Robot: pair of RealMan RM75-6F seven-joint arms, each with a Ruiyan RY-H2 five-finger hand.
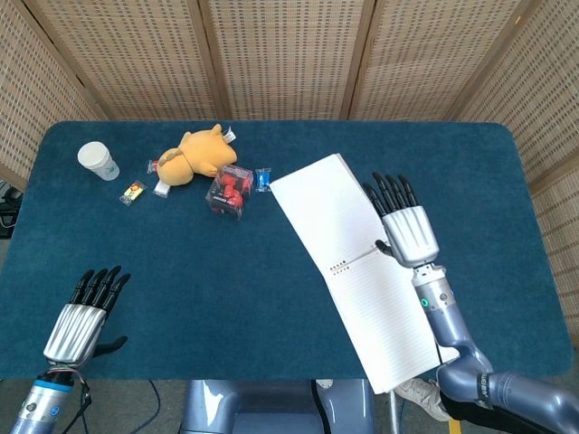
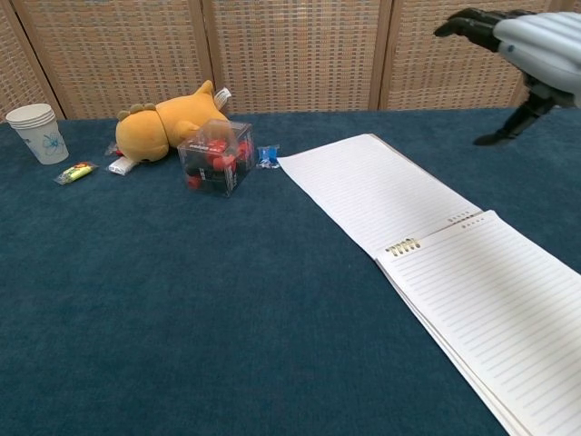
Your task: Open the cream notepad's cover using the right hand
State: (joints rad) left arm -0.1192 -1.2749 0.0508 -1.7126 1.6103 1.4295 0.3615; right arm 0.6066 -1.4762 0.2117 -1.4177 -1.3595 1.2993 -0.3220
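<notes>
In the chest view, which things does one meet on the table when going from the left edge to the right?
Paper cup → yellow candy → orange plush toy → clear box of red pieces → blue candy → open notepad → right hand.

The open cream spiral-bound paper notepad point(image 1: 357, 262) shows matt, smooth, ruled sheets joined by small metal wire coils, its flipped cover lying just left of the fingers of the right hand point(image 1: 405, 229). That hand has a ribbed, satin silver metal back and glossy black plastic fingers point(image 1: 387, 191); the left hand point(image 1: 80, 318) looks the same. The dark blue cloth-covered table point(image 2: 182, 300) looks napped and matt, like felt or carpet. Well left of the right fingers lie a fuzzy yellow plush toy point(image 2: 168, 123), a glossy clear plastic cube box point(image 2: 216, 156) and a white paper cup point(image 2: 36, 132). The woven cane wall panels point(image 1: 280, 54) in wooden frames look rough.
</notes>
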